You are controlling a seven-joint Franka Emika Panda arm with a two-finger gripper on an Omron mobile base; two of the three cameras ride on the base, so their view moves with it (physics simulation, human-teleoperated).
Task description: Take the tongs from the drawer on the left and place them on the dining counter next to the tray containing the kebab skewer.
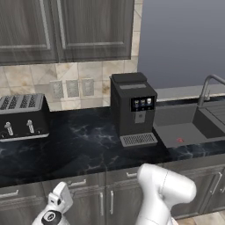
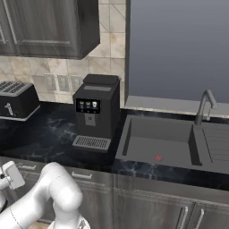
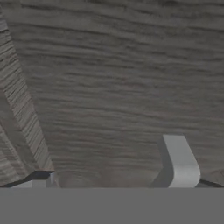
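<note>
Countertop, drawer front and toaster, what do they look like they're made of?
Countertop: looks like polished black marble, going by the pale veins and soft sheen. Drawer front: dark grey wood or wood-look laminate, matte, with a wavy grain; which one I can't tell. Toaster: black body with a silvery top and base trim, likely metal or plastic.

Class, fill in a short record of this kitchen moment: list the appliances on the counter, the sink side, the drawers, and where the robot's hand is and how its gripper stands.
counter: black marble top
left appliance: toaster
middle appliance: coffee machine, to the right of the toaster
sink: right of the coffee machine, faucet behind it
drawers: grey wood-grain fronts below the counter, one drawer shut
gripper: open, close against a wood-grain front, a silver handle beside it
tongs: not visible
</note>
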